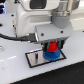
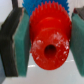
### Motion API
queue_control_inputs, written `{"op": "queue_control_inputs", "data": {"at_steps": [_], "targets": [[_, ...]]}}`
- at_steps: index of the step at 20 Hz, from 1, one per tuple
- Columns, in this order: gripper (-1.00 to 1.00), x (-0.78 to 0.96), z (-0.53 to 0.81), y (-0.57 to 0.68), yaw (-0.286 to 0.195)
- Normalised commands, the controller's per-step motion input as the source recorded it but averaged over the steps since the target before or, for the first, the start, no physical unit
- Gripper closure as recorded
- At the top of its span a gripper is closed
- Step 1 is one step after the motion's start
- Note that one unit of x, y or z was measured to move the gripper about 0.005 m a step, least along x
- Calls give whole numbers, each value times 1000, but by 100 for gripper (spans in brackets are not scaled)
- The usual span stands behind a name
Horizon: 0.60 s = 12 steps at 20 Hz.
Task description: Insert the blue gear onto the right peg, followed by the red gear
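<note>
Gripper (image 1: 50, 45) is clamped on the red gear (image 2: 48, 40). In the wrist view both teal pads (image 2: 22, 42) press against the gear's toothed rim, one on each side, jaws narrowed to the gear's width. Gear is seen face-on there: raised hub with the centre bore visible, teeth clear along the rim, hub surface looks glossy.

Blue gear (image 1: 53, 55) sits directly below the gripper, under the red gear. In the wrist view a broad part of the blue gear (image 2: 34, 4) shows past the top of the red rim, between the pads. In the exterior view blue rim sticks out all around the red gear's lower edge, so blue is the wider one and roughly concentric with red.

Red gear (image 1: 50, 48) in the exterior view is between the fingertips, right on top of the blue gear; can't tell if they touch or if a small gap remains, too blurred.

Plate (image 1: 36, 58) with its black frame lies on the white table (image 1: 15, 72), under the gripper. Blue gear is over the part of the plate toward the exterior view's right. The bare grey part of the plate extends away from the gripper toward the exterior view's left.

Right peg: hidden by the gears, can't see it in either view. Can't confirm how far blue is seated on it.

Arm body fills the upper exterior view, black cable loops off beside it.
</note>
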Motion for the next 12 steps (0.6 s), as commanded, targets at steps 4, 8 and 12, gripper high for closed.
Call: {"op": "queue_control_inputs", "data": {"at_steps": [4, 8, 12], "targets": [[100, 199, 122, 89, 0], [100, 378, 406, 336, 0], [100, 171, -23, 69, 0]]}}
